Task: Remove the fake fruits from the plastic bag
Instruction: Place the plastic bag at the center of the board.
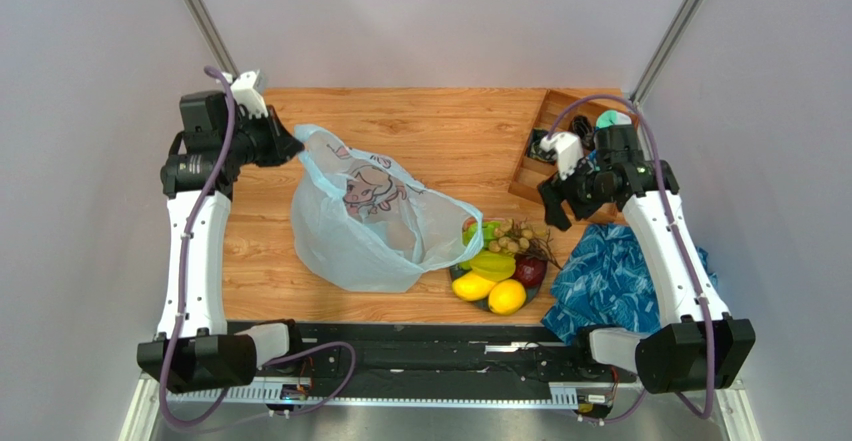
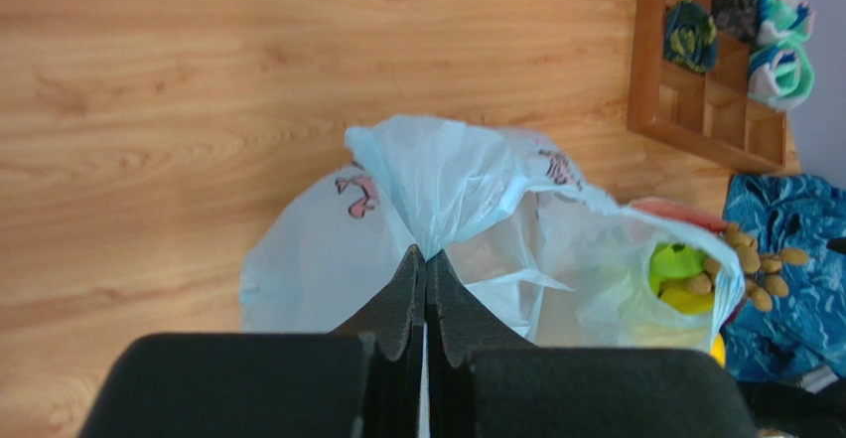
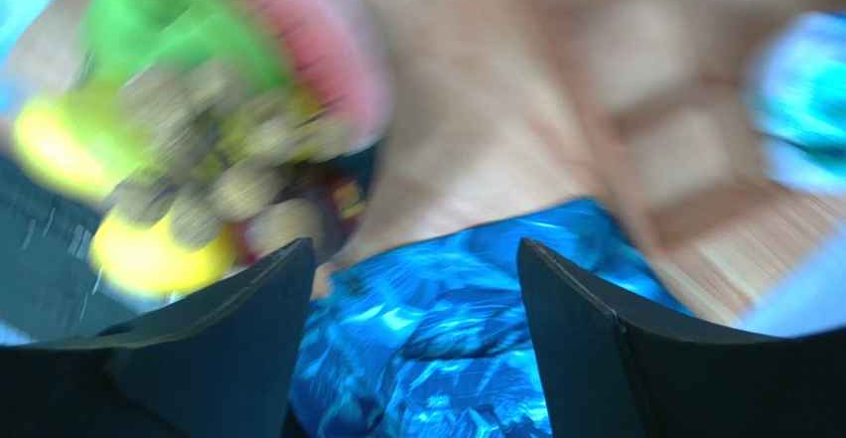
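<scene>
The pale blue-white plastic bag (image 1: 355, 231) hangs open from my left gripper above the wooden table. My left gripper (image 1: 288, 147) is shut on its upper left corner; in the left wrist view the fingertips (image 2: 425, 256) pinch a gathered fold of the bag (image 2: 447, 175). The fake fruits (image 1: 500, 261) lie piled against the bag's right edge: a green pear (image 1: 476, 231), grapes (image 1: 520, 239), a starfruit (image 1: 492, 264), a dark red apple (image 1: 531, 271) and yellow lemons (image 1: 507, 297). My right gripper (image 1: 553, 207) is open and empty, above and right of the pile. Its wrist view is blurred, with the gripper (image 3: 412, 279) over the blue cloth and the fruits (image 3: 199, 110) at upper left.
A blue patterned cloth (image 1: 620, 276) lies at the front right, beside the fruits. A wooden compartment tray (image 1: 553, 146) with rolled socks (image 2: 779, 61) stands at the back right. Grey walls close in the table on three sides.
</scene>
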